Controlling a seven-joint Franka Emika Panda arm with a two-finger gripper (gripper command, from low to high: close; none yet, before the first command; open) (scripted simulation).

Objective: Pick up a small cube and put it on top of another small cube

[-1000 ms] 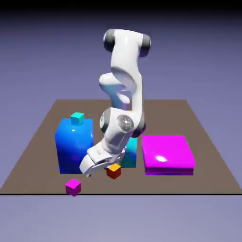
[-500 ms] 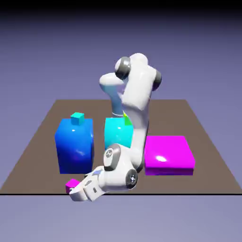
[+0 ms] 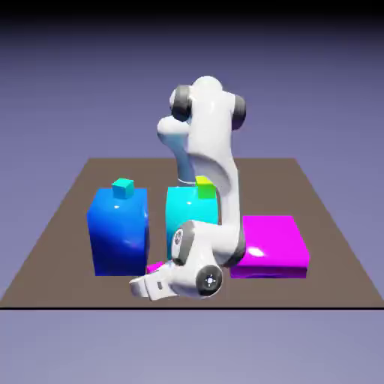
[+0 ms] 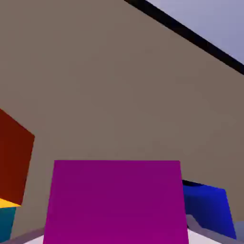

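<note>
A small magenta cube [image 4: 116, 202] fills the bottom of the hand view, gripped between my fingers [image 4: 209, 234], whose grey tips show at its lower corners. In the exterior view only a sliver of this magenta cube [image 3: 155, 266] shows behind the hand. My gripper [image 3: 154, 274] is shut on it, low over the table's front edge. A small orange-red cube [image 4: 14, 162] lies close by at the hand view's left; the arm hides it in the exterior view. A small teal cube [image 3: 123, 187] sits on the tall blue block, and a small green cube [image 3: 204, 185] on the cyan block.
The tall blue block [image 3: 118, 229] stands at the exterior view's left, the cyan block [image 3: 184, 214] behind the arm, and a flat magenta block [image 3: 270, 244] to the right. The table's front edge [image 3: 300, 307] runs just below the hand.
The hand left the orange-red cube, swung to the magenta cube near the front edge and shut on it. The cube has since shifted to the exterior view's right with the hand.
</note>
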